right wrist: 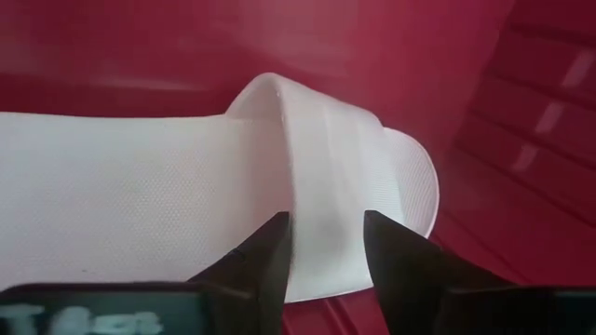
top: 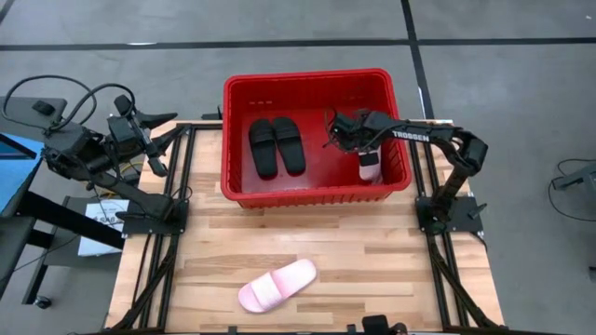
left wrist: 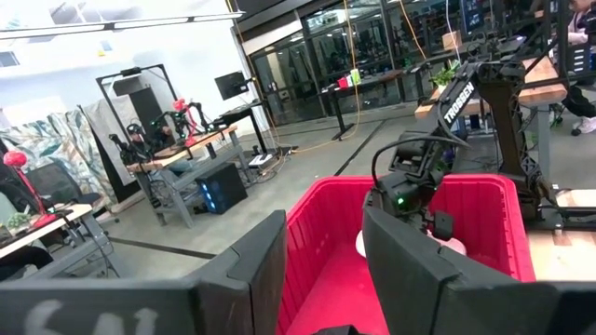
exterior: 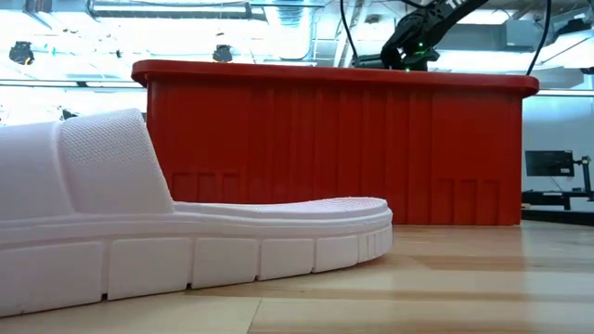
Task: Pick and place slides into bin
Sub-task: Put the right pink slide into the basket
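Observation:
The red bin (top: pixel 233 140) stands at the table's far side, with two black slides (top: pixel 277 146) lying side by side on its floor. My right gripper (top: pixel 346 135) reaches down into the bin's right part over a pale pink slide (top: pixel 371 168). In the right wrist view its open fingers (right wrist: pixel 326 237) stand on either side of that slide's strap (right wrist: pixel 326 140). The other pink slide (top: pixel 277 285) lies flat on the table near its front edge. My left gripper (top: pixel 158 140) is open and empty off the table's far left corner. My right gripper comes at the pink slide's strap (right wrist: pixel 321 200) from above with a finger on each side, lying across the strap. I cannot tell whether the fingertips touch it. The slide lies in the bin with its toe (right wrist: pixel 414 177) toward the bin's wall.
The bin's tall walls (exterior: pixel 334 148) rise around my right gripper. The low view is filled at its left by the pink slide (exterior: pixel 139 232) on the table. Bare wood lies between the bin and that slide.

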`<move>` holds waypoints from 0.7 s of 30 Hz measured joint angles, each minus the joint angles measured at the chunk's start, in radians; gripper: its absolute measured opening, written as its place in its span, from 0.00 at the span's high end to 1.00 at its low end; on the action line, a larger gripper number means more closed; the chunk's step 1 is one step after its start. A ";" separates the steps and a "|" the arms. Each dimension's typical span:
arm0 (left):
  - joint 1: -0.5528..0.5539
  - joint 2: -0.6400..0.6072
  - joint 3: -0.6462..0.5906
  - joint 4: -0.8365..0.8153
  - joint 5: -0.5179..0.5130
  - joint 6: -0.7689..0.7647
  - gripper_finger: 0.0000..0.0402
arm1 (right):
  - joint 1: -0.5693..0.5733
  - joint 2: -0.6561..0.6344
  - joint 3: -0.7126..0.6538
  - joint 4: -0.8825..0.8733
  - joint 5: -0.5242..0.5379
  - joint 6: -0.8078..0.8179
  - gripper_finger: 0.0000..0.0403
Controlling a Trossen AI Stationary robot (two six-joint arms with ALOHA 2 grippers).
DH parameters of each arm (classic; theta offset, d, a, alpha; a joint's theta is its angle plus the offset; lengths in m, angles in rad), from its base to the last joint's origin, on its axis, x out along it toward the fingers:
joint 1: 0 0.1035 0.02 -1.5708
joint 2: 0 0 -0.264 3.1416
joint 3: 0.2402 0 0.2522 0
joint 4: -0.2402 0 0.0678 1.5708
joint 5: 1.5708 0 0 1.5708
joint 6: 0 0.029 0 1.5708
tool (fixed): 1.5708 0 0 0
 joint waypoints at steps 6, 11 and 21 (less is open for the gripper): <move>0.000 0.000 0.000 -0.012 0.000 0.000 0.66 | 0.000 0.032 0.002 -0.022 -0.002 0.004 0.84; 0.000 0.000 0.000 -0.041 0.000 -0.002 0.66 | 0.015 0.110 0.003 -0.060 0.016 0.043 0.97; 0.000 0.000 0.000 -0.047 0.000 -0.007 0.66 | 0.043 0.123 0.008 -0.027 0.012 0.054 1.00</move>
